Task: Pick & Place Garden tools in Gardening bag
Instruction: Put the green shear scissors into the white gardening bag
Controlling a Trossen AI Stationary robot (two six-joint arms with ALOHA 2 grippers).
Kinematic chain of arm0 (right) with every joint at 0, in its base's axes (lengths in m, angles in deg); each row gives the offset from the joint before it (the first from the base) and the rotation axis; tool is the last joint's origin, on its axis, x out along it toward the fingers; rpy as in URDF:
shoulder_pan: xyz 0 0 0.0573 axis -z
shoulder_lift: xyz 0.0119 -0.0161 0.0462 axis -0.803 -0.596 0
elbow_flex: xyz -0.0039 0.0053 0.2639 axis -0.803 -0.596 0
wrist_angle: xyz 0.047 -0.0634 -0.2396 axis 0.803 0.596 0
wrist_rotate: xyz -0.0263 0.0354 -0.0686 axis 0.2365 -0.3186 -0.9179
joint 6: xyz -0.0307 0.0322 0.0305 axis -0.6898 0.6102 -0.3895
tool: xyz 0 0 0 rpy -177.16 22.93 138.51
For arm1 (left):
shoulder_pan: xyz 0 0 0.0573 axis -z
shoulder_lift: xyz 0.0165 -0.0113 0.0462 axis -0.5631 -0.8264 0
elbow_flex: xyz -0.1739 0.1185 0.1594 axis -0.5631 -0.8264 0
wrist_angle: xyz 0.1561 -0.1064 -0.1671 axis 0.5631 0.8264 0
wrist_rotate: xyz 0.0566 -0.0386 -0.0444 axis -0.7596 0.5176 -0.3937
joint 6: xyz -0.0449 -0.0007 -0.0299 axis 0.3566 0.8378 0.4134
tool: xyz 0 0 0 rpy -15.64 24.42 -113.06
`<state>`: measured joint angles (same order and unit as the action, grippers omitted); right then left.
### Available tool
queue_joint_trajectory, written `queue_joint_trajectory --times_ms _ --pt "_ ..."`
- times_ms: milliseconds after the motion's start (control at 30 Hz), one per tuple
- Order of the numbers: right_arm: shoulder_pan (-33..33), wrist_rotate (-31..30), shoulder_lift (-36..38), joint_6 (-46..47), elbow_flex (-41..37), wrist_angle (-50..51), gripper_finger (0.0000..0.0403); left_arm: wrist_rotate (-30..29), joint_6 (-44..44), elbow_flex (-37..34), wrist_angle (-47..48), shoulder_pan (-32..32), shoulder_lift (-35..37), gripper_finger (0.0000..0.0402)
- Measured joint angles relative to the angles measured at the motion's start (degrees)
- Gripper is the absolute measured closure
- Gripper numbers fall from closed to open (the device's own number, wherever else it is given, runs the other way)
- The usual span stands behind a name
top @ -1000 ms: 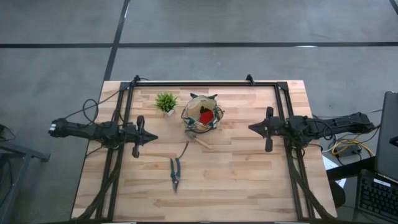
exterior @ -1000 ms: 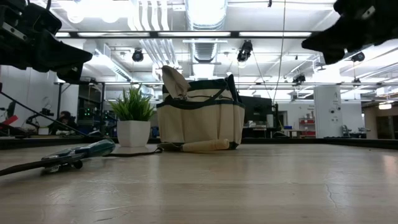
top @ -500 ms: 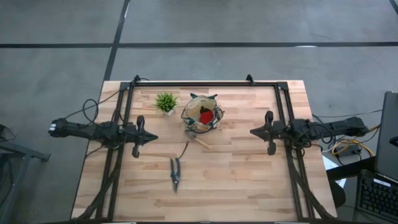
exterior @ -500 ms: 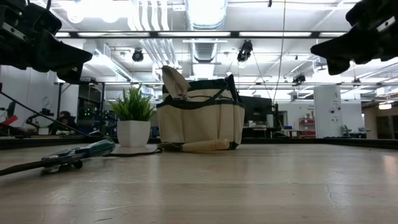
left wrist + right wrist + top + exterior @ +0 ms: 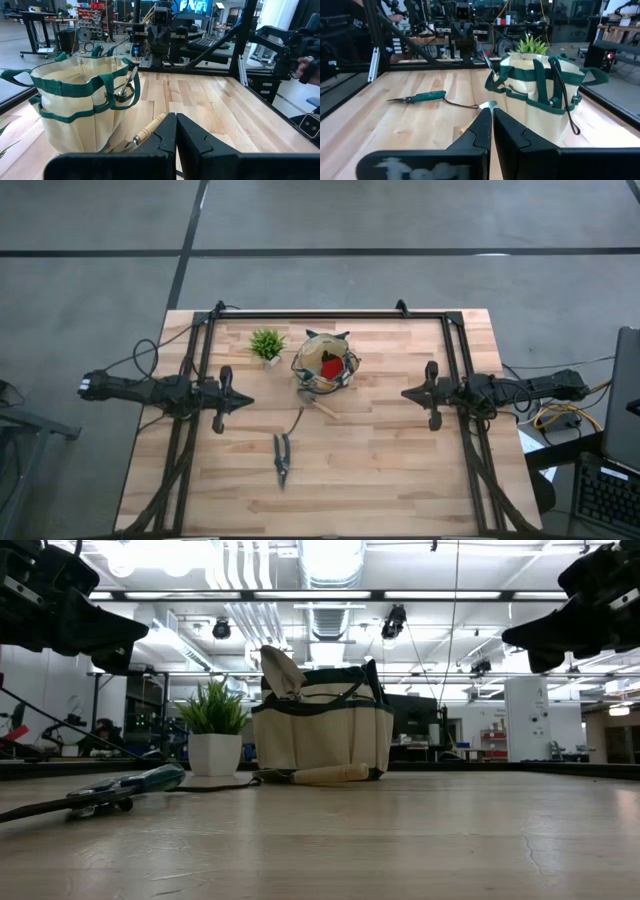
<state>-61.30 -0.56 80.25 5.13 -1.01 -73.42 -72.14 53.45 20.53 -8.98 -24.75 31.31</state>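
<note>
well apart: shears (image 5: 282, 459), l gripper (image 5: 243, 402)

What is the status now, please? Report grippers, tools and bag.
Left gripper shut, empty, left of gardening bag. Right gripper shut, empty, at the right. Pruning shears and wooden-handled trowel lie outside the bag. Nothing in the way.

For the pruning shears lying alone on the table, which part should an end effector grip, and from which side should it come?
Grip the pruning shears across the handles, probably near the middle, coming straight down from above. They lie flat on the table, lengthwise toward its front edge, with open wood all round, so fingers could close from either side. The left end effector seems nearer than the right end effector.
</note>
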Motion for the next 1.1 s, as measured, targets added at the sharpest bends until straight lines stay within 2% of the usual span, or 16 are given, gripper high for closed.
queue_joint_trajectory --times_ms 67,200,500,600,733,900,1100 --pt "0.0 0.0 0.0 -0.7 0.0 0.0 0.039 0.0 -0.3 0.0 0.0 0.0 0.0 0.0392" --pt "0.0 0.0 -0.1 -0.4 0.0 0.3 0.039 -0.1 -6.9 0.0 -0.6 0.0 0.0 0.0392" --pt "0.0 0.0 -0.1 -0.5 0.0 0.3 0.039 -0.5 -1.4 0.0 -3.2 0.0 0.0 0.0392" --pt "0.0 0.0 -0.1 -0.5 0.0 0.3 0.039 -8.0 7.5 0.0 -12.6 -0.1 0.0 0.0392" --pt "0.0 0.0 -0.1 -0.4 0.0 0.4 0.039 -21.4 9.0 0.0 -28.3 -0.1 0.0 0.0392" --pt "0.0 0.0 -0.1 -0.5 0.0 0.4 0.039 -29.7 8.2 0.0 -40.3 -0.1 0.0 0.0392" --pt "0.0 0.0 -0.1 -0.4 0.0 0.4 0.039 -23.9 10.3 1.6 -41.3 -0.3 -5.1 0.0392"
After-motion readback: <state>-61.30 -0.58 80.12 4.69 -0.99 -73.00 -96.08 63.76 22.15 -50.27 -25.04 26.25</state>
